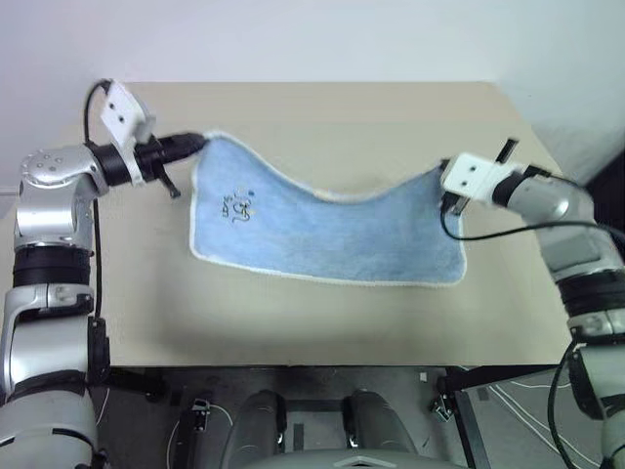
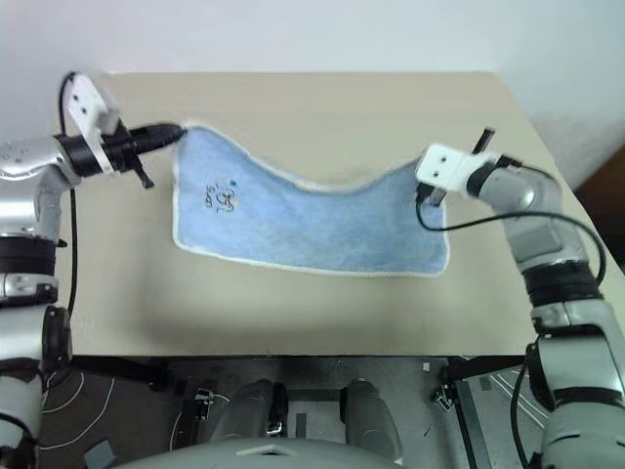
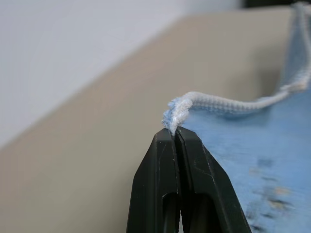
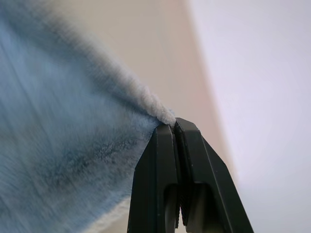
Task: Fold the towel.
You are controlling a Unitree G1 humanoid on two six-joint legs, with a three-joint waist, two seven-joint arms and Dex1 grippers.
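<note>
Two corners of the towel [image 1: 322, 234] pinched, one per gripper, left [image 3: 176, 132] and right [image 4: 167, 125], cloth sagging between them over the table [image 1: 293, 322]: we should keep it taut and lay far edge onto near edge squarely.

This looks like a lab or test room set up for robot work. A plain beige table [image 1: 322, 322] stands against a bare white wall [image 1: 312, 39], with nothing homely around it. Under the table's near edge, a grey floor [image 1: 518, 430] carries loose cables [image 1: 522, 399] and dark metal frame parts [image 1: 459, 391], the clutter of a rig rather than a household.
</note>
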